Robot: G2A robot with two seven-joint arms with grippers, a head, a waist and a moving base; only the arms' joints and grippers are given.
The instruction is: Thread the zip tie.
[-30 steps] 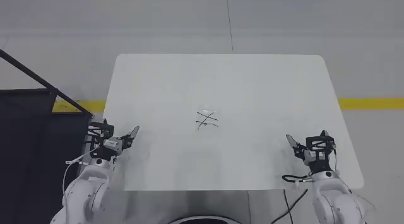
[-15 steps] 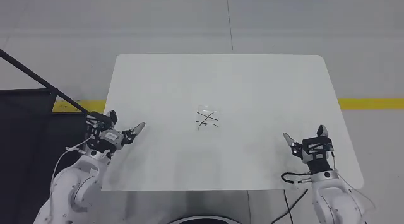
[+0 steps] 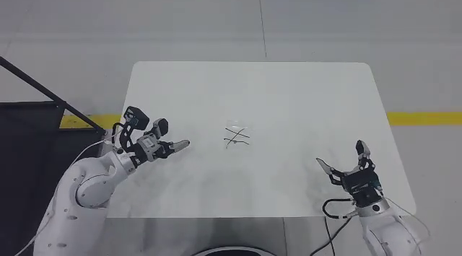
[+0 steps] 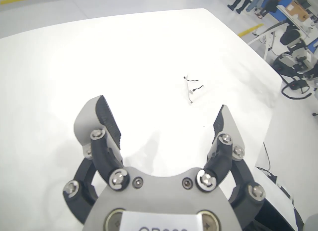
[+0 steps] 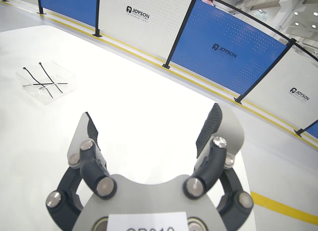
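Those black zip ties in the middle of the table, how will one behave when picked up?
Probably floppy: the black zip ties are thin strips, and some curl at the ends. Likely light, so a push would skid one. They lie crossed, so lifting one may drag another.

Looking down from the top, you've got plain white tabletop (image 3: 289, 97) running from the left gripper (image 3: 177, 140) at mid-left over to the zip ties (image 3: 236, 137) in the middle. Same deal from the right gripper (image 3: 339, 155) at lower right, just a longer stretch. The ties lie crossed in a shallow clear tray (image 5: 62, 70), so its low rim is what you'd have to get over. Off the table's left edge there's a slanted black bar (image 3: 43, 94) and a dark panel (image 3: 29, 162), right beside the left arm.
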